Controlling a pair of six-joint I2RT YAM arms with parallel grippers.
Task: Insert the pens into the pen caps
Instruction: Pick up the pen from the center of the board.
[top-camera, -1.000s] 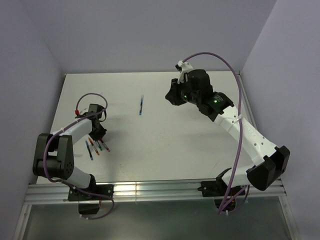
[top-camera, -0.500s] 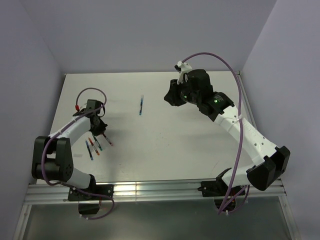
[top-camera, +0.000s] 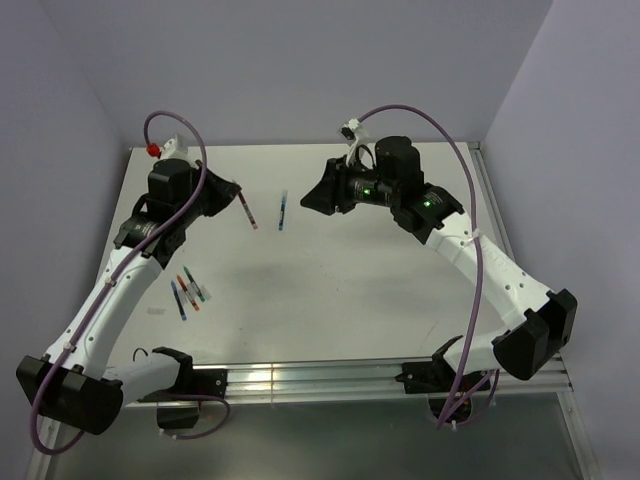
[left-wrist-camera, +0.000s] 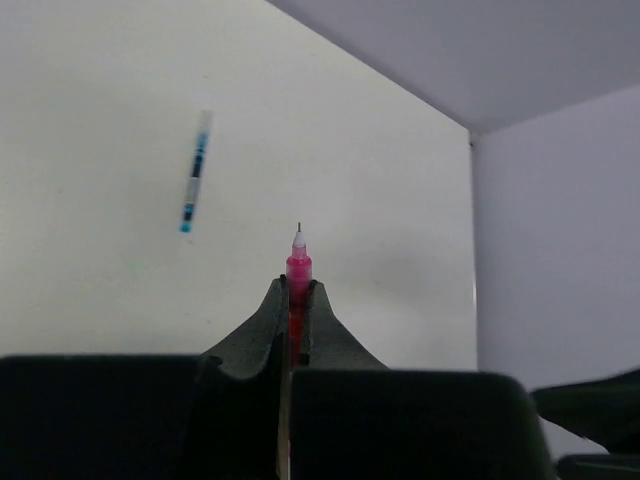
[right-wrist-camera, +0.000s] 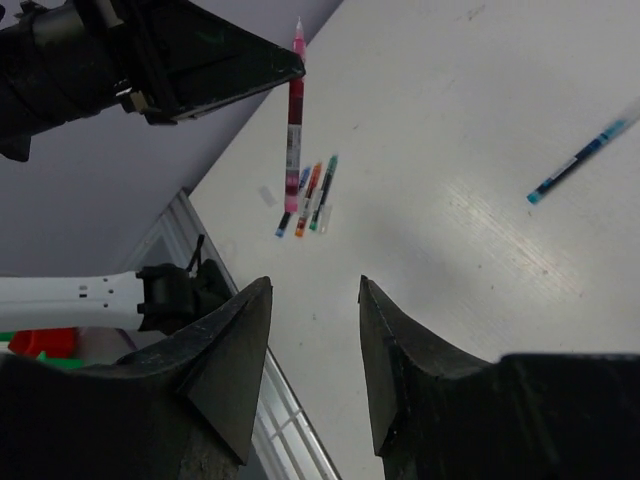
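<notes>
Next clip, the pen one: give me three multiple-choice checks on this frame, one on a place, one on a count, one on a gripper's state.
1. Where is the lone blue pen?
A) lying on the table, apart from the rest
B) standing upright against the back wall
C) off the table, on the front rail

2. How many are the grouped pens lying together on the table?
A) two
B) three
C) five

3. The left gripper is:
A) open and empty
B) shut on a green pen
C) shut on the red pen

Key: 1A, it lies flat and alone on the bare surface. 2B, a blue, an orange and a green one lie side by side. 3C, its jaws clamp the red body, tip sticking out.
</notes>
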